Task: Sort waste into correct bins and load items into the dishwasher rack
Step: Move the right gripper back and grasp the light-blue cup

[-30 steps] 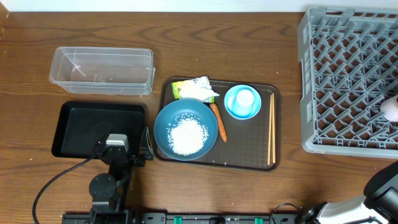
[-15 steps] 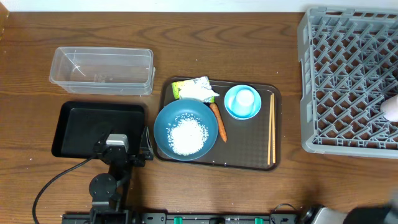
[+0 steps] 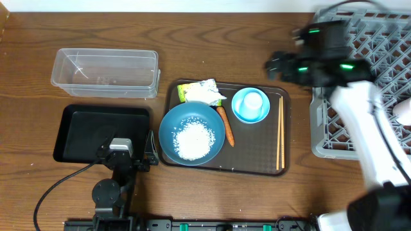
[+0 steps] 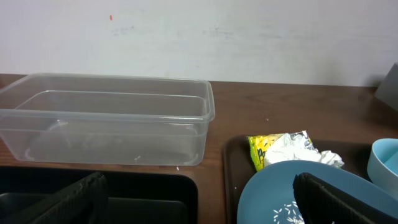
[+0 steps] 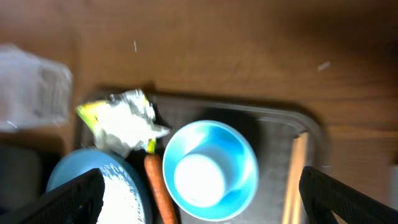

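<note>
"Where was the right gripper (image 5: 202,180)?"
"Just beyond the far right corner of the brown tray (image 3: 257,163), jaws released, grasping nothing."
"And the left gripper (image 4: 200,183)?"
"At the tray's left edge, also spread wide and empty."
"The waste?"
"On the tray: rice (image 3: 194,140) in the blue bowl (image 3: 176,122), the carrot (image 3: 225,125) beside it, the wrapper (image 3: 202,92) at the far left corner. The chopsticks (image 3: 280,132) lay along its right edge."

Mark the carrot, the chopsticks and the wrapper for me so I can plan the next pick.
carrot (image 3: 225,126), overhead view, middle of its orange body.
chopsticks (image 3: 280,133), overhead view, midway along the pair.
wrapper (image 3: 204,92), overhead view, its crumpled white centre.
</note>
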`<state>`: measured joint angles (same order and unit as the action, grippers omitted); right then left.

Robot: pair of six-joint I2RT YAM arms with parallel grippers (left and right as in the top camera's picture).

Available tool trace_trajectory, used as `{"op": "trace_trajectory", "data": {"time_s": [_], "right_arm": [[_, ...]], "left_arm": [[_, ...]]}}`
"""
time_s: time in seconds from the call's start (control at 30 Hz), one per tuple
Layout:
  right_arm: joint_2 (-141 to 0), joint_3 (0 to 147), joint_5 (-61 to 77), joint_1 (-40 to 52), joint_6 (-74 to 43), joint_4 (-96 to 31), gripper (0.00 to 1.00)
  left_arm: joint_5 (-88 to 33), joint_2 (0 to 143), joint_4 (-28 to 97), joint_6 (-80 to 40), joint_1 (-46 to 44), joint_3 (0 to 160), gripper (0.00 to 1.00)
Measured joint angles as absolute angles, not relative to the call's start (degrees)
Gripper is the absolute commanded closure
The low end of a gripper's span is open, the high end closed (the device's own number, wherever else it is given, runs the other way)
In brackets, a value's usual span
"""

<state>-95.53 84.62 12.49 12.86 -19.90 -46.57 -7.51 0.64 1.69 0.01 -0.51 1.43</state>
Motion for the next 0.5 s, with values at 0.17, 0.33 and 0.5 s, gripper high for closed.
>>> {"op": "trace_trajectory", "data": {"time_s": [0.17, 0.33, 0.5], "right_arm": [[-102.0, 84.5, 9.3, 18.3, -20.2, -46.0, 0.01], [-106.4, 84.5, 7.6, 20.9, -20.5, -47.1, 0.01], [-108.7, 84.4, 6.5, 22.2, -20.8, -50.2, 0.01]], "left_arm": [[-7.5, 0.6, 1.7, 0.0, -0.5, 1.4, 0.02], [-7.5, 0.6, 1.7, 0.0, -0.5, 1.4, 0.02], [-7.5, 0.6, 1.7, 0.0, -0.5, 1.4, 0.02]]}}
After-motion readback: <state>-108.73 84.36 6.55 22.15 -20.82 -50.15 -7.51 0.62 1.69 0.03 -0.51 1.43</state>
